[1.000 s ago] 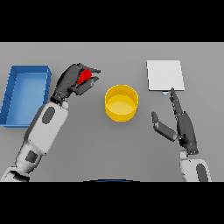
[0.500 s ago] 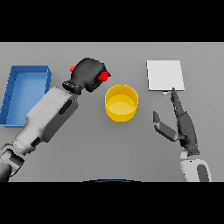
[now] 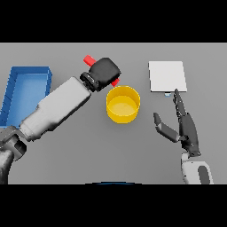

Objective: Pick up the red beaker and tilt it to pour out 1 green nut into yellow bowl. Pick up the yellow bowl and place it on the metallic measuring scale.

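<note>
Red beaker (image 3: 90, 59), gripped in my left hand (image 3: 104, 72) and held tilted above the grey table (image 3: 66, 159). My fingers are curled round the beaker so that only its two ends show: one red end projects up and to the left of the hand, and the other shows at the hand's lower right, just at the far-left rim of the yellow bowl (image 3: 123, 104). The bowl stands upright on the table near its middle; no green nut lies inside it. A blue tray (image 3: 27, 75) sits at the left edge, beyond my left forearm. The flat, pale square scale (image 3: 167, 76) lies to the right of the bowl, apart from it. My right hand (image 3: 186, 128) hovers over the table below the scale, fingers straight and pointing towards it, thumb spread to the left, holding nothing.
</note>
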Robot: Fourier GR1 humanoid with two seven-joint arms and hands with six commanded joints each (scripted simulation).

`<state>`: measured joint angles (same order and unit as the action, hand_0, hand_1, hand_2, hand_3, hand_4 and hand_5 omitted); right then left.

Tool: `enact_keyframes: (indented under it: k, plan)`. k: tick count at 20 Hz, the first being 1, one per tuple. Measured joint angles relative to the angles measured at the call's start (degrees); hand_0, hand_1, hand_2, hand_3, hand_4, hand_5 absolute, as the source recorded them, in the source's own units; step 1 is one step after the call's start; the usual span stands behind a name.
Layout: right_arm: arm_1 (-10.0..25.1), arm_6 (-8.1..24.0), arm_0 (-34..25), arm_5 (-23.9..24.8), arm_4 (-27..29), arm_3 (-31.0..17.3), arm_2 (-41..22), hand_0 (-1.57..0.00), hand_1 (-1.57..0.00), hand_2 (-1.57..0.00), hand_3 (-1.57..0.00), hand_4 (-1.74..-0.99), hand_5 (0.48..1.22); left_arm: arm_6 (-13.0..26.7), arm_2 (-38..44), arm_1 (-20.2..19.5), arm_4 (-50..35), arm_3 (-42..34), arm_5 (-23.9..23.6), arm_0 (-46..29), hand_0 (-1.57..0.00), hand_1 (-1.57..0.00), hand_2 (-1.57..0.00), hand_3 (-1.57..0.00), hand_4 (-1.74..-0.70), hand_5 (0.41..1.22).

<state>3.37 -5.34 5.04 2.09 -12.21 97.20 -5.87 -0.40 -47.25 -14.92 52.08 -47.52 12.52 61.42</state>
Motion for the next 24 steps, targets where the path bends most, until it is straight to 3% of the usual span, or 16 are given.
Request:
enact_keyframes:
  k: [1,6,10,12,24]
  plan:
    - [-0.2,-1.0,0.0,0.0,0.1,0.1,-0.1,0.0,0.0,0.0,0.0,-1.198,0.65,0.0,-1.0,0.3,0.6,1.2,1.1,1.7,-1.57,-1.57,-1.57,-1.57,-1.71,1.218]
    - [-0.1,-0.2,-1.5,0.9,-0.9,-1.0,0.1,0.0,0.0,0.0,0.0,-1.188,0.647,-0.5,-8.6,1.5,5.1,3.8,4.7,6.1,-1.57,-1.57,-1.57,-1.57,-1.73,1.22]
    - [0.1,-1.1,-0.7,1.1,-0.9,-0.3,0.3,0.0,0.0,0.0,0.0,-1.179,0.627,-2.9,-13.8,1.2,8.3,6.0,3.1,8.9,-1.57,-1.57,-1.57,-1.57,-1.74,1.221]
    - [-0.1,-0.1,-0.5,1.3,-1.6,0.3,-0.2,0.0,0.0,0.0,0.0,-1.167,0.626,-4.7,-17.2,1.9,10.3,6.9,2.3,10.7,-1.57,-1.57,-1.57,-1.57,-1.73,1.221]
    - [0.0,-1.0,0.0,2.2,-2.9,-0.1,-0.4,0.0,0.0,0.0,0.0,-1.154,0.635,-5.9,-29.8,5.6,16.1,10.8,1.3,18.1,-1.57,-1.57,-1.57,-1.57,-1.72,1.221]
